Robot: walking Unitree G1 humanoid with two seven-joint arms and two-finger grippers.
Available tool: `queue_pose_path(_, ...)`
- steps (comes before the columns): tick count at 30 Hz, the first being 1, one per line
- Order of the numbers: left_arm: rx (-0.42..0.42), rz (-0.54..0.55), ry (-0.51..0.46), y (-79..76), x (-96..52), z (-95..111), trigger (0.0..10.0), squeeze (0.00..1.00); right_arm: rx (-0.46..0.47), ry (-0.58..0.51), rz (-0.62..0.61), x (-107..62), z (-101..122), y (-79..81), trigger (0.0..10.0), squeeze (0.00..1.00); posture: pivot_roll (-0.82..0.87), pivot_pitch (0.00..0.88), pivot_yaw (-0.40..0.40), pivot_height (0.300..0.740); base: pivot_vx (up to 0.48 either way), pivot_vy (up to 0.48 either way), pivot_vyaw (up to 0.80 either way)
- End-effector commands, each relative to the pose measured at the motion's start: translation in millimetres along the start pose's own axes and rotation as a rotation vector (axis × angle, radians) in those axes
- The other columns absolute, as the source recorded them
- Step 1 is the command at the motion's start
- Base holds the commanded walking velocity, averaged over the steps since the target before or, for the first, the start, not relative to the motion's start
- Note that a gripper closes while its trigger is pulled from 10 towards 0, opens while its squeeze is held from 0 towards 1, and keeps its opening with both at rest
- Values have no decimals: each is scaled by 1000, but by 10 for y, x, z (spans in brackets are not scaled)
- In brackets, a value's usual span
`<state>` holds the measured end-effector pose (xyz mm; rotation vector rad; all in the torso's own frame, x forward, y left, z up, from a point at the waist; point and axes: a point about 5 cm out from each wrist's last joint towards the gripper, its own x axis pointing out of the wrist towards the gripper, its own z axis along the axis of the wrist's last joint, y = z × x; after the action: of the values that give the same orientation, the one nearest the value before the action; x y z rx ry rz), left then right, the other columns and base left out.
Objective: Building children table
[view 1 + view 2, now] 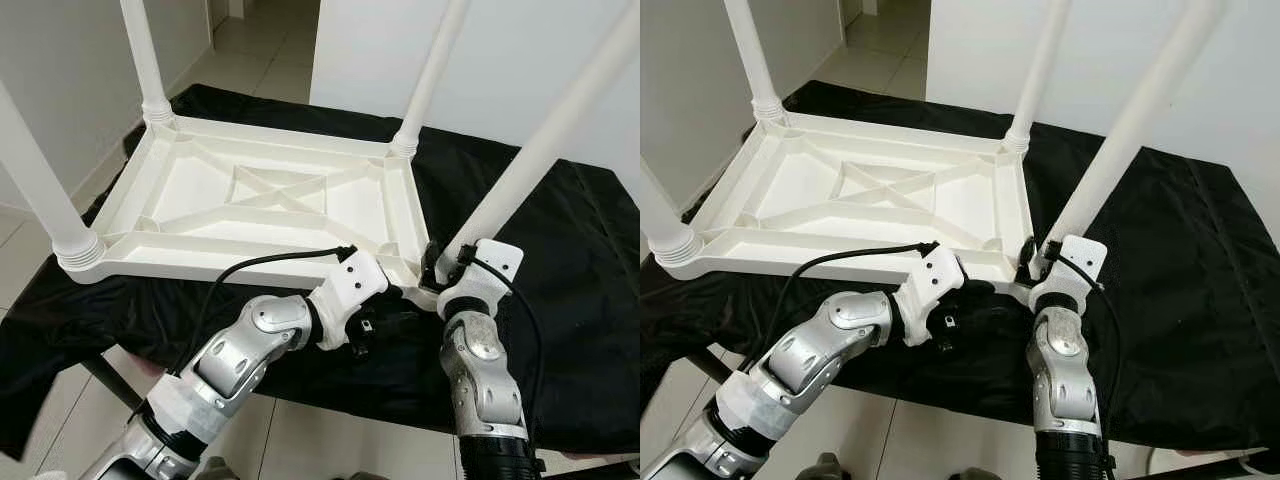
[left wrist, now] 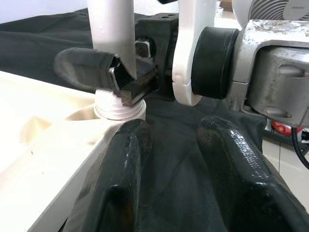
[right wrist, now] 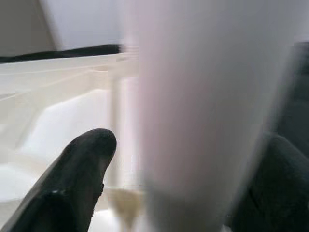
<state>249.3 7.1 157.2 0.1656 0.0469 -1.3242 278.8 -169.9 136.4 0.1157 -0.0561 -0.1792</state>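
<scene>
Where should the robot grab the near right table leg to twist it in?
Low on the near right leg, just above its threaded collar, coming in from the table's near edge. The leg is round and leans, so two fingers across it close to the socket steady it best. The right hand already sits there, around the leg.

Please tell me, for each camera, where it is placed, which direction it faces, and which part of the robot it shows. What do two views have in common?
Eye views: on the head, looking down at the upturned white table on black cloth; both arms show.
Left wrist view: along the left gripper toward the near-right leg and the right gripper open around it.
Right wrist view: at that leg, one finger beside it.
Shared: this leg.
</scene>
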Motion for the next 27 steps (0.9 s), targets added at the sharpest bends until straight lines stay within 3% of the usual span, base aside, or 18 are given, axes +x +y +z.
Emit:
queue_pose_path(1,0,-61,0,-42,-5,1,10000,0,-22,19,42,18,-12,-100,10000,0,82,0,-108,740,0,0,0)
queue_pose_path(4,-3,-57,1,-39,-15,1,10000,0,-48,30,72,48,-15,-137,10000,0,83,0,-113,740,0,0,0)
queue_pose_path(9,-12,-43,4,-60,-35,-16,10000,0,-86,54,222,130,2,-227,10000,0,93,7,-121,740,0,0,0)
queue_pose_path(10,-17,-36,-1,-63,-34,-8,10000,0,-135,58,316,178,6,-277,10000,0,97,6,-125,740,0,0,0)
queue_pose_path(14,-19,-35,-5,-57,-19,0,10000,0,-185,62,411,236,13,-315,10000,0,98,0,-119,740,0,0,0)
queue_pose_path(20,-14,-34,-7,-42,1,5,10000,0,-220,83,522,272,-23,-322,10000,0,95,0,-116,740,0,0,0)
queue_pose_path(23,-7,-43,-2,-19,7,12,10000,0,-233,108,670,308,-64,-297,10000,0,90,0,-105,740,0,0,0)
queue_pose_path(26,-5,-45,0,-14,10,11,10000,0,-237,115,710,327,-76,-297,9843,0,91,0,-103,740,0,0,0)
queue_pose_path(27,-4,-47,0,-14,12,14,10000,0,-243,119,728,333,-87,-299,4118,0,91,0,-102,740,0,0,0)
